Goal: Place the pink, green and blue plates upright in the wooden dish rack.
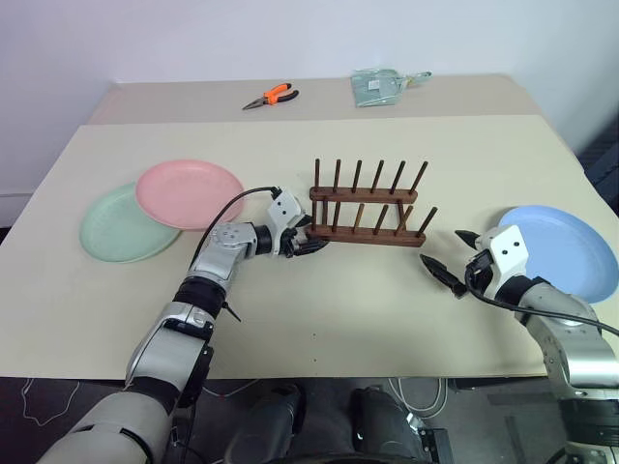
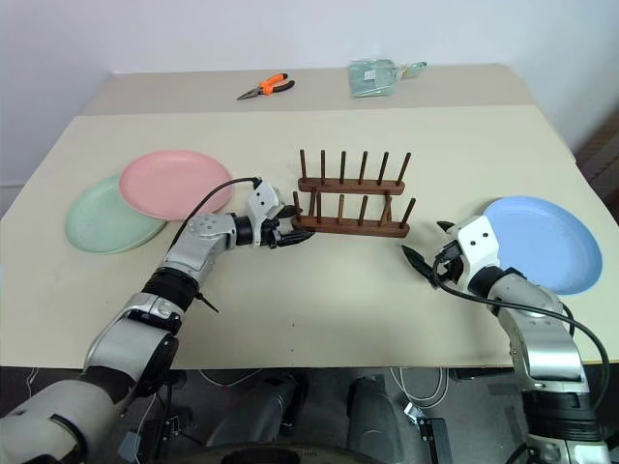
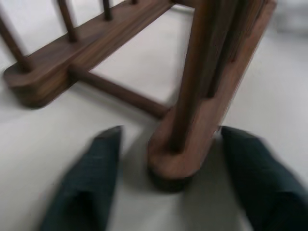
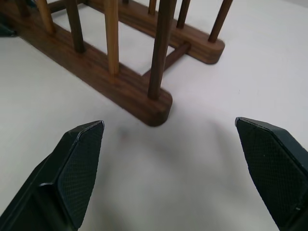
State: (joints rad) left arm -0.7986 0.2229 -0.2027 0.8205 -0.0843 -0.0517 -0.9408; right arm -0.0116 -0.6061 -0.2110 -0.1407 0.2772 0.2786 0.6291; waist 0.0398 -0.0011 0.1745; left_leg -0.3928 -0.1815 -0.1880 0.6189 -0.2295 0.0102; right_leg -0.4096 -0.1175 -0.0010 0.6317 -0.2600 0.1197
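Your left gripper (image 1: 308, 245) reaches across the beige tabletop (image 1: 319, 309) to the near left end of the wooden dish rack (image 1: 368, 208), its jaws set either side of the end of the rack's front base bar; the left wrist view shows a gap between each black finger and the wood, so they bracket the bar without clearly pinching it. The rack stands upright at the middle of the tabletop, its pegs holding no plate. Your right gripper (image 1: 448, 259) hovers just off the rack's near right end, jaws spread wide and holding nothing, with that corner of the rack framed between its fingers (image 4: 79, 163) in the right wrist view. The blue plate (image 1: 566, 251) lies flat just behind your right gripper, near the tabletop's right edge. The pink plate (image 1: 190, 193) lies flat at the left, overlapping the green plate (image 1: 121, 230) beneath it. At the far edge rest orange-handled pliers (image 1: 271, 97) and a clear plastic packet (image 1: 379, 87).
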